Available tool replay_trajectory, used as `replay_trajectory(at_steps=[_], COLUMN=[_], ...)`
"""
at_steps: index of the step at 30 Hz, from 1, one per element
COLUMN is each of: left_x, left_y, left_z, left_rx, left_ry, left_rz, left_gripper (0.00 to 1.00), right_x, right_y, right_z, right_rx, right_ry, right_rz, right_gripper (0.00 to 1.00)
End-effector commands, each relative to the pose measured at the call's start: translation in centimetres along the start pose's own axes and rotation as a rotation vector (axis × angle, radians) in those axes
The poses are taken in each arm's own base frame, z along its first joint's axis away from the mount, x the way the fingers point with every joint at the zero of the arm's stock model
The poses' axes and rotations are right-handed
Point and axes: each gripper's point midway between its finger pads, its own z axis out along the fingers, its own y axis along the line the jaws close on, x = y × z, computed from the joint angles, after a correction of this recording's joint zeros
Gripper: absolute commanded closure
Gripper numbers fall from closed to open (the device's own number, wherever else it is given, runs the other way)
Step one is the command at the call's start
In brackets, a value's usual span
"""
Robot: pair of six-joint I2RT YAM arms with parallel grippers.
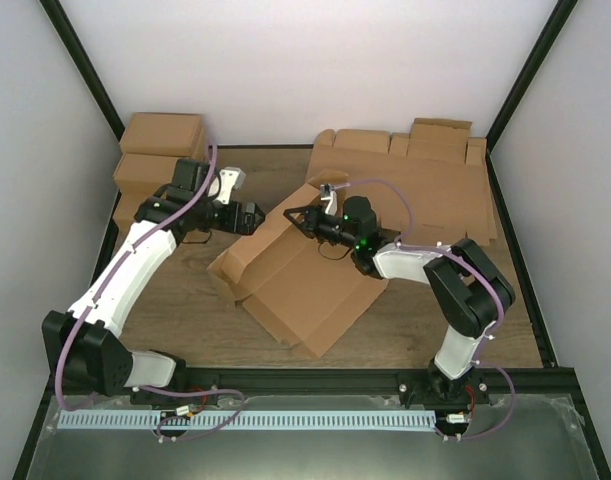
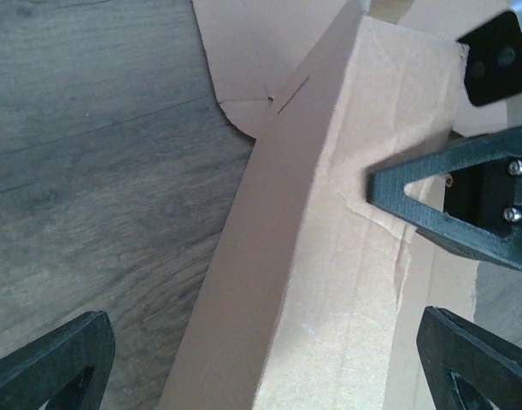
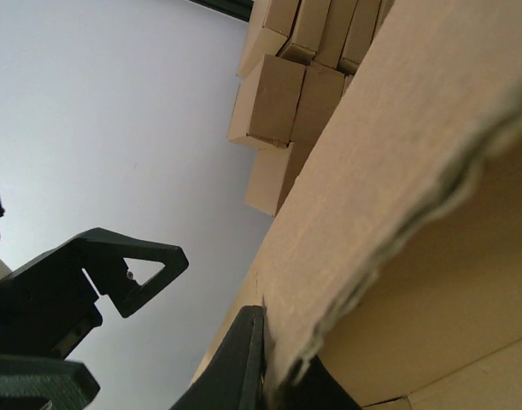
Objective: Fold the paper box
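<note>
The paper box (image 1: 315, 285) is a brown die-cut sheet lying mid-table, with its far-left panel lifted upright. My right gripper (image 1: 303, 214) is shut on the top edge of that raised panel; in the right wrist view its fingers (image 3: 243, 359) pinch the frayed cardboard edge (image 3: 389, 222). My left gripper (image 1: 251, 216) stands open just left of the panel. In the left wrist view the raised panel (image 2: 329, 256) runs between its two spread fingertips (image 2: 55, 359), and the right gripper's black finger (image 2: 431, 205) presses on the panel's far side.
Folded brown boxes (image 1: 160, 150) are stacked at the back left. A thick pile of flat cardboard blanks (image 1: 435, 180) lies at the back right. Black frame posts (image 1: 85, 70) and white walls close in the table. Bare wood (image 2: 90, 171) shows left of the box.
</note>
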Motion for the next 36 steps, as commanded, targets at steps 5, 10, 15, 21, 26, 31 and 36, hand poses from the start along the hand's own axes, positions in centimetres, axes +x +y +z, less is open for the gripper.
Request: replay_trajectory(at_steps=[5, 10, 15, 21, 26, 31, 36], left_x=[-0.2, 0.0, 1.2, 1.9, 2.6, 2.4, 2.6], left_y=[-1.6, -1.9, -1.2, -1.3, -1.5, -1.7, -1.3], left_z=[1.4, 2.4, 4.0, 4.7, 5.8, 5.7, 5.7], left_rx=[0.01, 0.042, 0.038, 0.062, 0.103, 0.111, 0.085], left_ry=[0.002, -0.003, 0.047, 0.059, 0.098, 0.093, 0.098], left_rz=[0.173, 0.175, 0.154, 0.157, 0.142, 0.145, 0.154], left_gripper=[0.0, 0.0, 0.0, 0.02, 0.07, 0.1, 0.11], right_x=[0.0, 0.2, 0.6, 0.8, 1.1, 1.1, 0.4], right_y=[-0.4, -0.7, -1.2, -1.5, -1.6, -1.6, -1.5], right_z=[1.0, 1.0, 1.0, 1.3, 1.6, 1.4, 0.7], right_rx=[0.031, 0.035, 0.043, 0.046, 0.047, 0.051, 0.109], right_ry=[0.045, 0.056, 0.063, 0.072, 0.076, 0.077, 0.046], right_rz=[-0.056, -0.066, -0.067, -0.067, -0.066, -0.073, -0.131], right_gripper=[0.96, 0.94, 0.94, 0.93, 0.92, 0.86, 0.72])
